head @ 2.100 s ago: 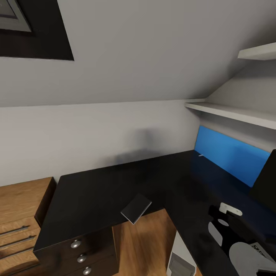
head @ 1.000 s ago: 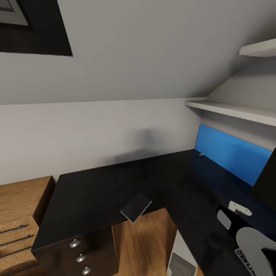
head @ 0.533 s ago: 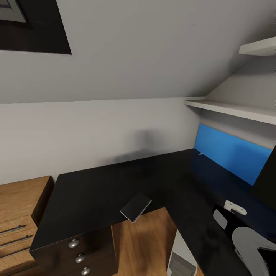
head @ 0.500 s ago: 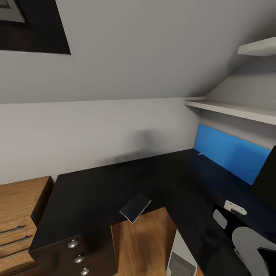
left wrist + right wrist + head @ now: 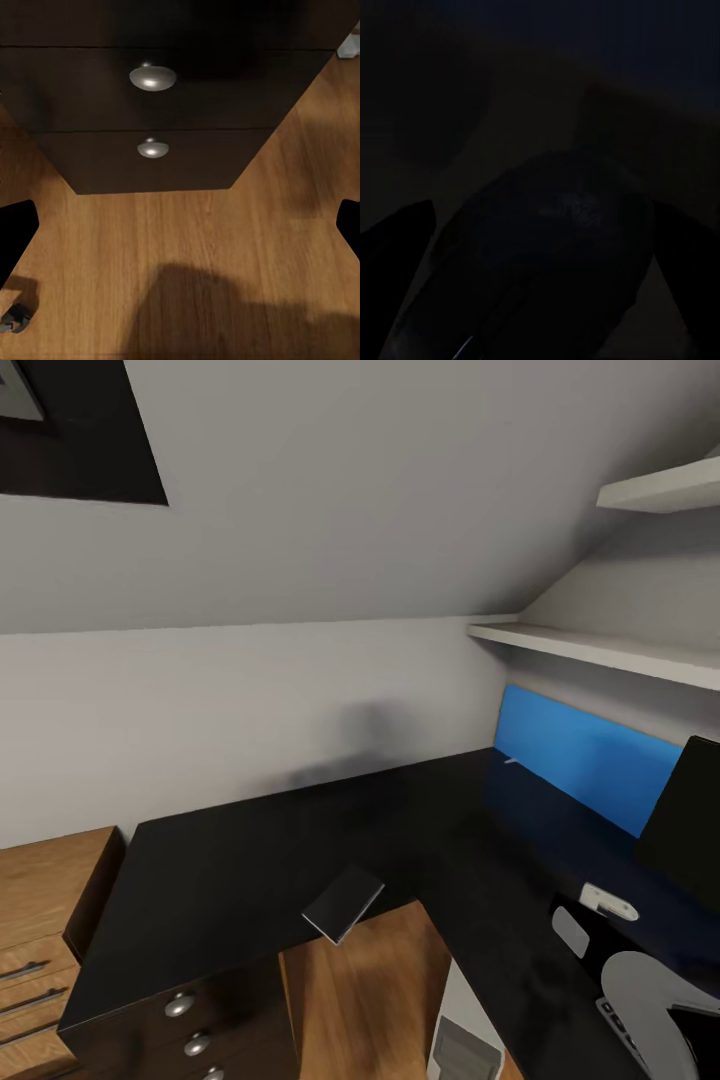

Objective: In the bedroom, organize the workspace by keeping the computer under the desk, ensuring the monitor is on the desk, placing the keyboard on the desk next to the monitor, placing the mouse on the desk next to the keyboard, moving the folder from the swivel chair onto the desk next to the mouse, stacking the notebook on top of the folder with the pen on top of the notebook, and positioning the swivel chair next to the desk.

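Observation:
The black-topped desk (image 5: 250,850) wraps around me in an L, with its blue back panel (image 5: 570,760) at the right. The dark notebook (image 5: 343,903) lies at the desk's inner corner, one end hanging over the edge. The pen (image 5: 510,762) is a tiny white sliver at the foot of the blue panel. A black slab of the monitor (image 5: 685,815) stands at the right edge. A strip of the keyboard (image 5: 615,1020) peeks from under my right arm (image 5: 650,1000). In the very dark right wrist view, my right gripper (image 5: 544,232) straddles the rounded mouse (image 5: 555,262), fingers against its sides. My left gripper (image 5: 180,232) is open over the floor.
Dark drawers with silver knobs (image 5: 152,77) sit under the desk's left end, beside a wooden drawer unit (image 5: 40,900). A white box (image 5: 455,1045) stands under the desk. White wall shelves (image 5: 600,650) run above the blue panel. Wood floor (image 5: 360,1000) fills the desk's inner corner.
The whole head view has slid left as the camera turned right, showing more of the monitor. My right arm has shifted slightly rightward over the desk. The notebook has not moved.

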Tool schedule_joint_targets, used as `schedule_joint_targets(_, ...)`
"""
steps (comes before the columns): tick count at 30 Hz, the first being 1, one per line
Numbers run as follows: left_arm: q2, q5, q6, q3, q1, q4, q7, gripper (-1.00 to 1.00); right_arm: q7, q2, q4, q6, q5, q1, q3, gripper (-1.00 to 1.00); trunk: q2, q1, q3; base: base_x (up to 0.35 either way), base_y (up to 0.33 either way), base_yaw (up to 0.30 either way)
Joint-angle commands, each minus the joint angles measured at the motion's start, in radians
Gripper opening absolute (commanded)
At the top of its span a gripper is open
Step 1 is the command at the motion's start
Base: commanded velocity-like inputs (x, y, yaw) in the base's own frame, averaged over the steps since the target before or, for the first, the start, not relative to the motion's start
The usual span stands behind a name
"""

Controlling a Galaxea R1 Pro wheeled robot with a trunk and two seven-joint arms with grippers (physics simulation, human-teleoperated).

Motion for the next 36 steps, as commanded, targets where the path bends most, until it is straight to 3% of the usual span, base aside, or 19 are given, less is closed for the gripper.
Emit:
schedule_joint_targets(1, 0.001, 0.007, -0.002, -0.002, 0.0, -0.001, 0.004, 1.0, -0.004, 0.001, -0.002, 0.017, -0.003, 0.0, 0.0, -1.0, -0.001, 0.0, -0.001, 0.0, 0.0, -0.002)
schedule_joint_targets(6, 0.001, 0.007, -0.002, -0.002, 0.0, -0.001, 0.004, 1.0, -0.003, 0.003, -0.003, 0.099, -0.003, 0.0, -0.001, -1.0, -0.001, 0.0, -0.001, 0.0, 0.0, 0.0)
schedule_joint_targets(10, 0.001, 0.006, -0.002, -0.002, 0.0, -0.001, 0.004, 1.0, -0.004, 0.003, -0.003, 0.122, -0.003, 0.0, -0.005, -1.0, -0.001, 0.0, -0.001, -0.03, 0.0, 0.0)
schedule_joint_targets(17, 0.001, 0.005, -0.002, -0.002, 0.0, -0.001, 0.003, 1.0, -0.006, 0.002, -0.003, 0.127, -0.006, 0.0, -0.007, -1.0, -0.001, 0.0, -0.001, -0.181, 0.0, 0.0)
schedule_joint_targets(22, 0.001, 0.005, -0.003, -0.002, 0.0, -0.001, 0.002, 1.0, -0.009, 0.001, -0.005, 0.128, -0.072, 0.0, -0.01, -1.0, -0.001, 0.0, -0.001, -0.054, 0.0, 0.0)
schedule_joint_targets(26, 0.001, 0.005, -0.004, -0.002, 0.0, -0.001, 0.002, 1.0, -0.009, 0.001, -0.005, 0.127, -0.096, 0.0, -0.01, -1.0, -0.001, 0.0, -0.001, -0.009, 0.0, 0.0)
schedule_joint_targets(36, 0.001, 0.004, -0.004, -0.002, 0.0, -0.001, 0.001, 1.0, -0.002, 0.003, -0.005, 0.099, -0.099, 0.0, -0.005, -1.0, -0.001, 0.0, -0.001, 0.055, 0.0, 0.0)
